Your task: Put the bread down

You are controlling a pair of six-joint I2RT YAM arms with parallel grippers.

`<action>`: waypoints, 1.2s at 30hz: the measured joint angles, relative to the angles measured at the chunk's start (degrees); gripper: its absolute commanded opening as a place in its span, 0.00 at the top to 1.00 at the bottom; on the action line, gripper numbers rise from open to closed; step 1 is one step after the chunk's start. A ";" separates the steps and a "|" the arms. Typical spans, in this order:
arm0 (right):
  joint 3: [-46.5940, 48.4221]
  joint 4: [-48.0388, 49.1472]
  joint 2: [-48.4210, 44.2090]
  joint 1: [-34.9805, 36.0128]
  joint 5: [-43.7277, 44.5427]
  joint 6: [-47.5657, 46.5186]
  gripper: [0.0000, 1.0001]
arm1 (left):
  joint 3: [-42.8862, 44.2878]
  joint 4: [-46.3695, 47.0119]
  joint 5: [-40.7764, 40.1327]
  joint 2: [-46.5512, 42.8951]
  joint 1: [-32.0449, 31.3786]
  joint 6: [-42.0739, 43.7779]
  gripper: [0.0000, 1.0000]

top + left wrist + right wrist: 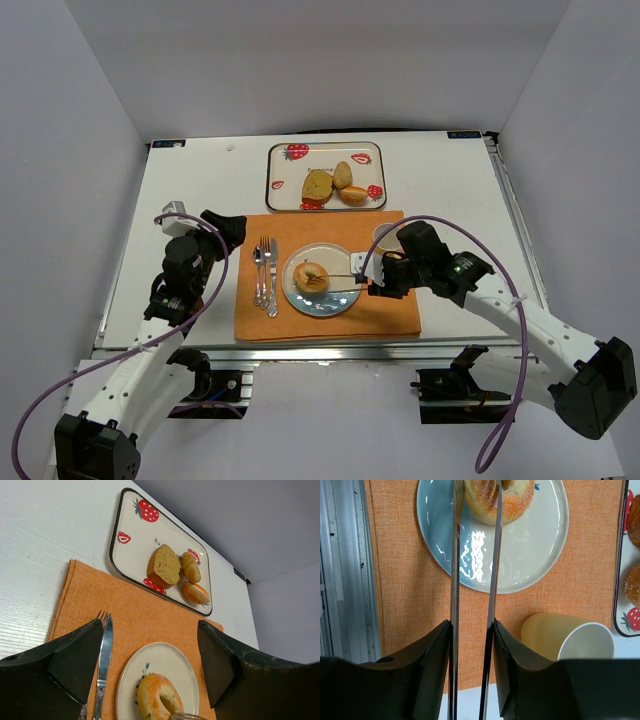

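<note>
Nearest the bench's near edge, our right gripper is clamped on the handles of the tongs, which reach toward the left edge over the mat. The arms of the tongs are squeezed close, almost parallel. One arm runs beside the outer crust of the bread and the other lies over its hole. We cannot tell whether the tips bite the ring or only flank it. The bread, a sugared ring, sits on the plate at mid-bench, a little left of the plate's middle, so we judge the placing nearly done and the release the step in hand. To do it well, we ease the squeeze so the arms spread gently, and check that the bread lies flat before we draw back. We lift the tips straight up first, so the inner arm does not drag the ring off the plate. We also mind the cup just beside the wrist. Our left gripper hangs spread wide over the mat's left side near the fork and knife, and has no part here. By the far edge, the tray holds three more pieces.
</note>
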 measured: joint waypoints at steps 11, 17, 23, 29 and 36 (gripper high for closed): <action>0.70 -0.24 0.02 0.02 -1.31 0.20 0.54 | 0.00 0.48 0.02 0.11 0.02 0.00 0.15; 0.85 0.50 0.83 0.07 -1.70 1.09 0.54 | 0.00 0.57 0.02 0.11 0.02 0.00 0.15; 2.69 3.82 2.82 0.09 0.04 2.69 0.57 | 0.00 0.55 0.02 0.11 0.02 0.00 0.15; 10.88 10.38 11.41 -0.15 5.68 2.82 0.60 | 0.00 0.61 0.04 0.13 0.02 0.00 0.15; 21.27 14.08 23.93 -2.60 12.90 0.83 0.60 | -0.13 1.01 0.09 0.09 0.02 -0.17 0.15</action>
